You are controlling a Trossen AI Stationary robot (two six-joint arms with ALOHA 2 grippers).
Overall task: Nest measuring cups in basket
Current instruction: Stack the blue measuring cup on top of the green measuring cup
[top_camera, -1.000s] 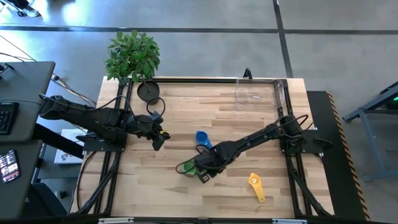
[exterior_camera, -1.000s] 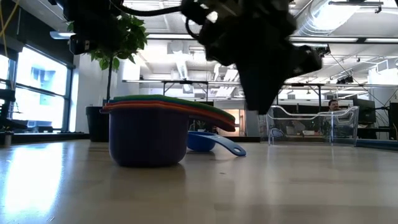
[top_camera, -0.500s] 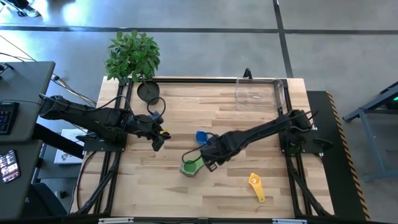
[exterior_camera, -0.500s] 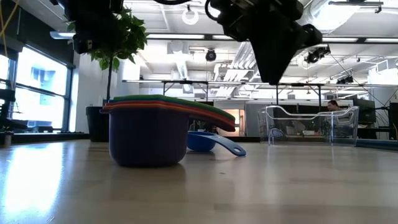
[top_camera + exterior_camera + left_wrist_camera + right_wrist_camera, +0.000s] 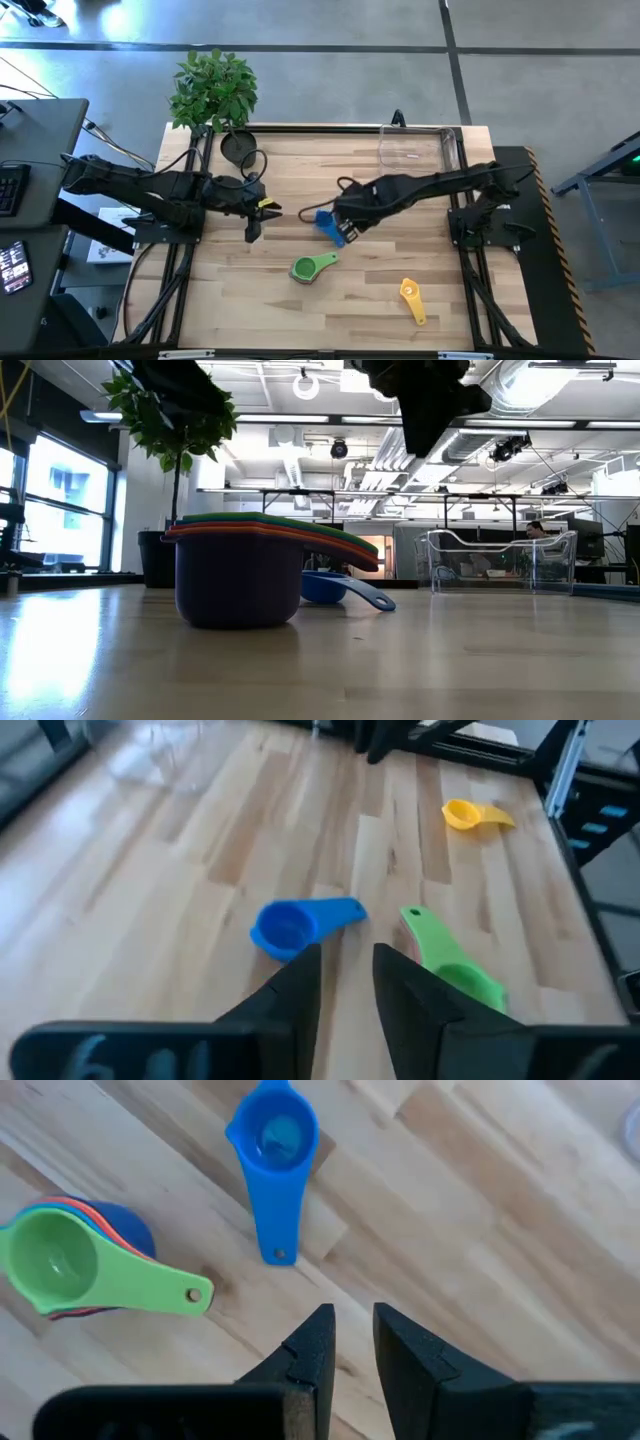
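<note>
High view showed the right gripper empty, its fingers only narrowly apart, rising near the small blue plastic measuring cup at the table's middle. Nearby, green-topped cups sat nested in a stack, gathered for one transfer. The yellow cup lay apart. The clear rectangular plastic basket waited at the far edge. The left gripper was moving, fingers slightly apart.

Bright even overhead light, soft shadows (window glare in low view); left wrist view blurred.
</note>
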